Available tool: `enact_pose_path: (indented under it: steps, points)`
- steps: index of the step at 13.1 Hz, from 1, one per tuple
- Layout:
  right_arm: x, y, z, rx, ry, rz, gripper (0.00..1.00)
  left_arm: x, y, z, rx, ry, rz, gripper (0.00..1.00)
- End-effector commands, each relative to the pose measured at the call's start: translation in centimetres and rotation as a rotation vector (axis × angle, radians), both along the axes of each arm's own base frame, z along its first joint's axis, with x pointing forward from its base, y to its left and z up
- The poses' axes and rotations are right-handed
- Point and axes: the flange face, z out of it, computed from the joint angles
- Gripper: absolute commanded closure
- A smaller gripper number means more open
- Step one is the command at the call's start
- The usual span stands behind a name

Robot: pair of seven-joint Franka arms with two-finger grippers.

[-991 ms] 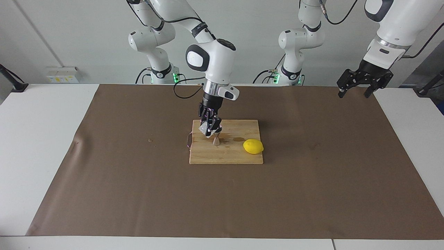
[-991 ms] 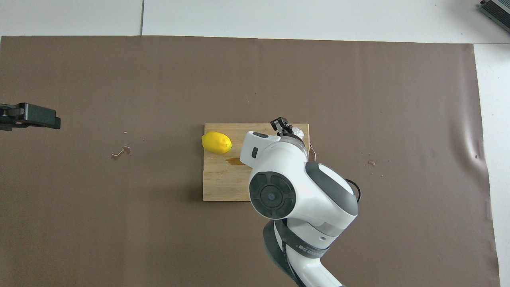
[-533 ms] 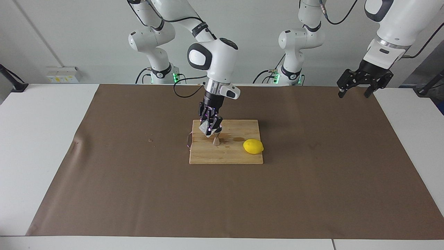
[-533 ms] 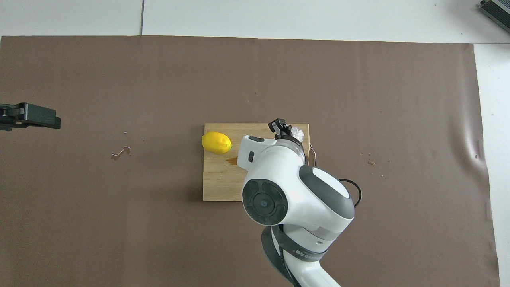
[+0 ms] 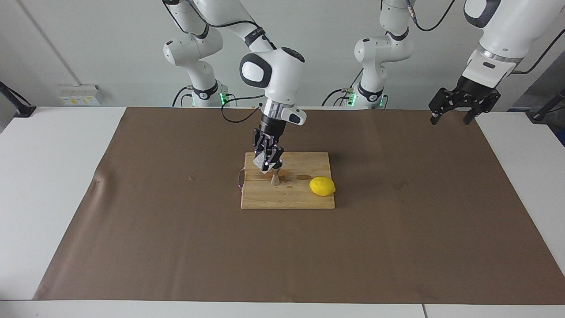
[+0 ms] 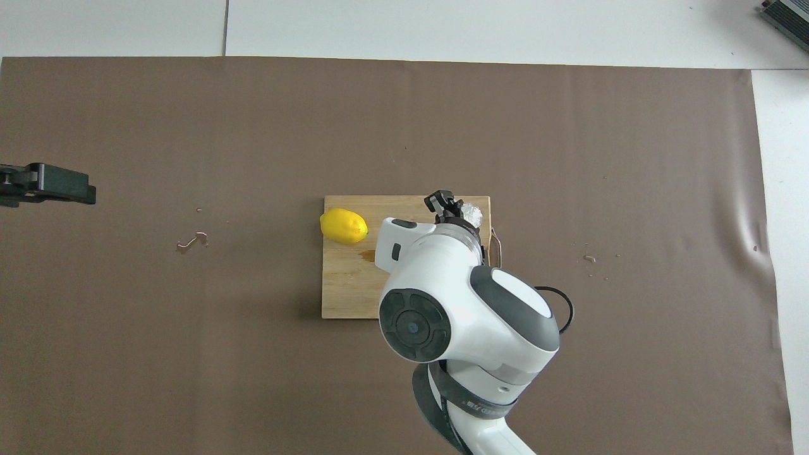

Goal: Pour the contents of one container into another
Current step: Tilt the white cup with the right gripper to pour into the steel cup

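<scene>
My right gripper (image 5: 267, 161) is shut on the small frosty glass cup (image 5: 258, 163) and holds it tilted just above the steel jigger (image 5: 275, 179). The jigger stands upright on the wooden cutting board (image 5: 287, 199). From overhead, the cup (image 6: 473, 213) peeks out beside the right gripper (image 6: 442, 203), and the arm hides the jigger. My left gripper (image 5: 450, 120) hangs open and waits over the mat's edge at the left arm's end of the table; only its dark tip (image 6: 81, 192) shows in the overhead view.
A yellow lemon (image 5: 322, 186) lies on the board (image 6: 344, 291) toward the left arm's end, with a wet stain (image 5: 303, 177) between it and the jigger. A thin metal loop (image 5: 239, 179) sticks out from the board's edge. A brown mat (image 5: 176, 247) covers the table.
The right arm's wrist and elbow have drawn slightly back and up, while the gripper stays over the jigger with the cup still tilted. The left arm has not moved.
</scene>
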Motion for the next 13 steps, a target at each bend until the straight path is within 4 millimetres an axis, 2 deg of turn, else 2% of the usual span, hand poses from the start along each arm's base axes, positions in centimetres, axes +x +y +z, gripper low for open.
enact_pose_path:
  steps: [1, 7, 13]
  points:
    - [-0.3, -0.3, 0.4, 0.002, -0.021, -0.042, 1.00, 0.0, -0.1, 0.3, -0.011, -0.012, -0.004, 0.00]
    - [-0.1, -0.7, 0.8, 0.102, 0.043, -0.117, 1.00, 0.1, 0.1, 0.3, 0.002, -0.021, -0.014, 0.00]
    - [1.3, -3.3, 1.0, 0.203, 0.116, -0.213, 1.00, -0.1, 0.2, 0.5, 0.022, -0.020, -0.017, 0.00]
